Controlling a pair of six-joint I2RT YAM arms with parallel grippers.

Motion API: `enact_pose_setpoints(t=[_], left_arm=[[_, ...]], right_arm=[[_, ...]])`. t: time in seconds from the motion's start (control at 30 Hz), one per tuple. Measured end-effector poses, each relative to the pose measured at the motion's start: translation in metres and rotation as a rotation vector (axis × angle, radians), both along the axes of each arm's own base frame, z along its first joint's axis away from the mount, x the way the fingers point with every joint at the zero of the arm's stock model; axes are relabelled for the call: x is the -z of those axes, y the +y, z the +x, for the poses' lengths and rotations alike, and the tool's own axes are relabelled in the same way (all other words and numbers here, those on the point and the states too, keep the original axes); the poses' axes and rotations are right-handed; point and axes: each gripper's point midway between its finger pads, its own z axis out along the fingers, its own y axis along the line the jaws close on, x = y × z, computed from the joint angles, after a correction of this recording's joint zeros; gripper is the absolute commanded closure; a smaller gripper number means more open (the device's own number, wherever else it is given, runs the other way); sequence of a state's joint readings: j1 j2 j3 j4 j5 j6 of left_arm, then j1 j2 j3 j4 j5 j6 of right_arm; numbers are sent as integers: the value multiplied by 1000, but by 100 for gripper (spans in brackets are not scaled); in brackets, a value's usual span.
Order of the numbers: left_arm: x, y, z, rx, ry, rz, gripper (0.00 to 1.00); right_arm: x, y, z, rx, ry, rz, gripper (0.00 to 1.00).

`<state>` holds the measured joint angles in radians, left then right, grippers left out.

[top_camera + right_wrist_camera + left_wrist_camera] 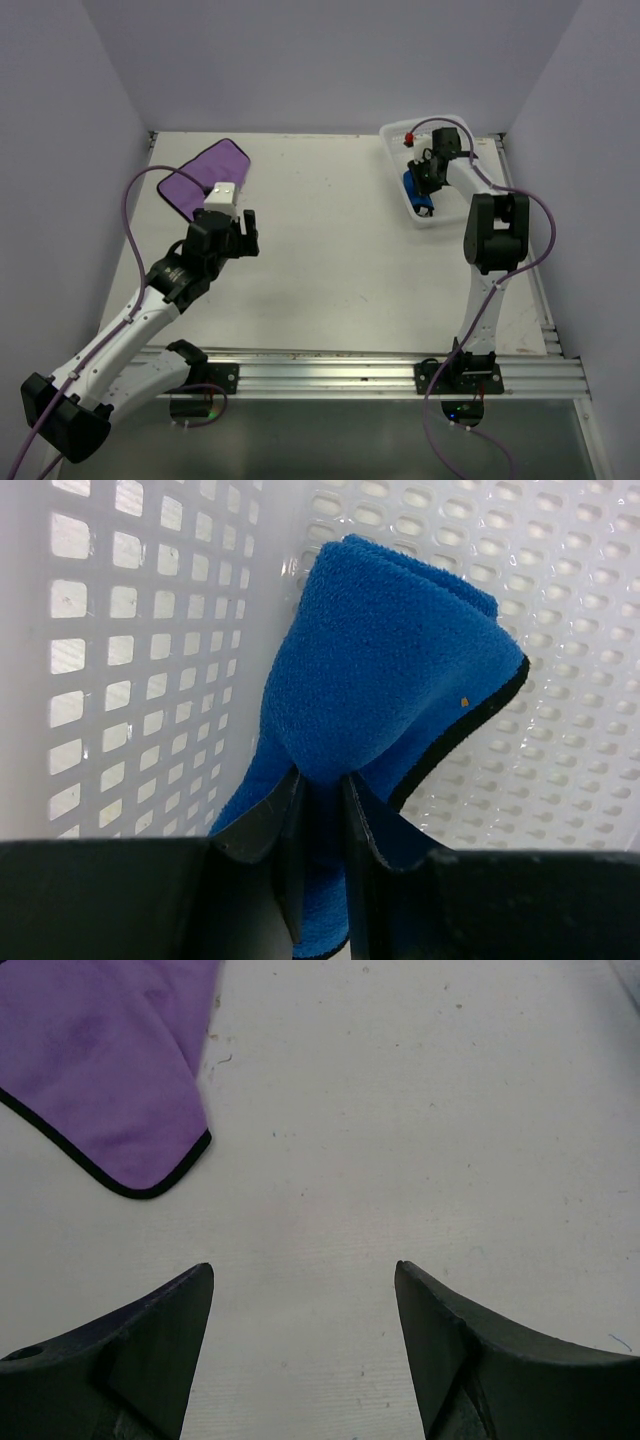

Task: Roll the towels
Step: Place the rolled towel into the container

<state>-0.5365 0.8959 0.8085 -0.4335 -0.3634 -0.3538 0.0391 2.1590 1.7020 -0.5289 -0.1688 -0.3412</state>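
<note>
**Two robot arms, one towel in a basket, one flat on the desk**

At the upper right of the overhead view, the right claw (426, 192) reaches into a white basket (392, 136). It pinches a fold of the blue towel (390, 680), which is bunched against the perforated wall. At the upper left, the purple towel (200, 178) lies flat on the desk (330, 240). The left claw (244, 232) hovers just below and right of it, spread and holding nothing. The narrow pinch may slip when lifting, or the cloth may catch and drag the basket.

Purple towel (110, 1070) runs off wrist view, perhaps mostly
</note>
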Motion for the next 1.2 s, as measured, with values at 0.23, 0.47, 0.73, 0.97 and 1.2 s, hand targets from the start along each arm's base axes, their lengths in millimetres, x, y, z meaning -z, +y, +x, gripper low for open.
enact_pose_setpoints(t=[0.23, 0.47, 0.73, 0.97, 1.2], left_arm=[[1, -1, 0, 7, 4, -1, 22], [1, -2, 0, 14, 4, -3, 22], [0, -1, 1, 14, 2, -8, 22], [1, -3, 0, 22, 5, -12, 22], [1, -3, 0, 25, 7, -14, 20]], right_arm=[[0, -2, 0, 7, 0, -7, 70], [0, -3, 0, 16, 1, -15, 62], [-1, -3, 0, 22, 1, -12, 56], [-2, -6, 1, 46, 0, -19, 53], [-14, -11, 3, 88, -25, -31, 52]])
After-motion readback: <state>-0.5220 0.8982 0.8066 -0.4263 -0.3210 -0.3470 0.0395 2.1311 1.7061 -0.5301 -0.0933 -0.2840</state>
